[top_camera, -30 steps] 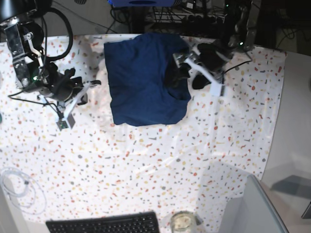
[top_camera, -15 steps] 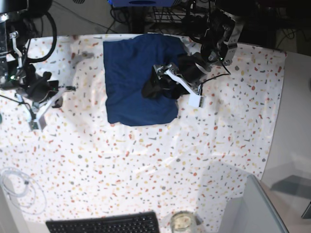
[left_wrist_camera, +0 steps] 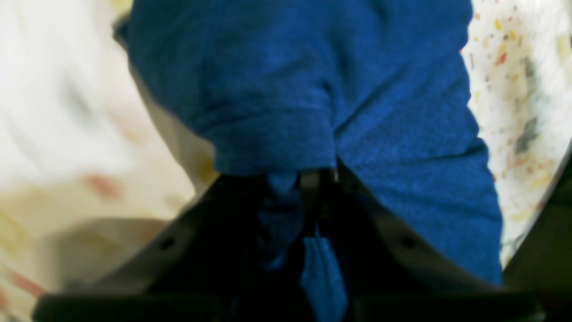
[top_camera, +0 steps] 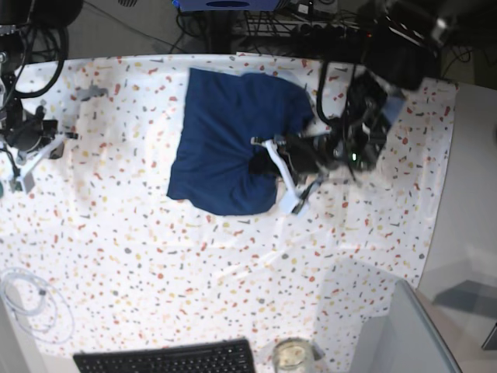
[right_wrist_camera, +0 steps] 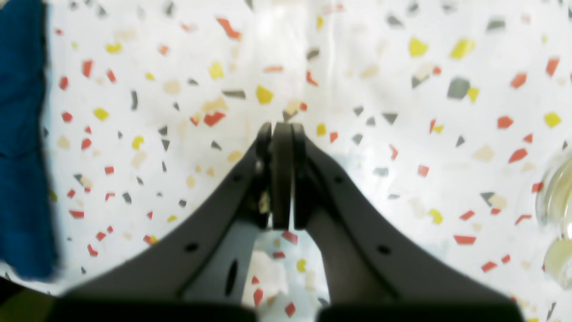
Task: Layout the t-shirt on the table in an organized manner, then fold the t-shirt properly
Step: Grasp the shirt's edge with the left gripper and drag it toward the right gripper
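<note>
1. I see the t-shirt bunched at upper centre of the counter.
2. My left claw is clenched on the t-shirt's edge, right of centre.
3. My right claw is clenched on nothing, far left, over bare counter.

A robotics lab / test bench is indicated. A table w/ white speckled cover is seen from overhead, w/ two robot arms mounted at approx. 9 and 2 o'clock. Cables and dark equipment racks are bundled along the far edge at 12 o'clock. A black keyboard is placed at 6 o'clock, a coiled white cable at 8 o'clock, a glass jar near 6. A grey partition is set at 5 o'clock. No domestic furnishings are shown.
</note>
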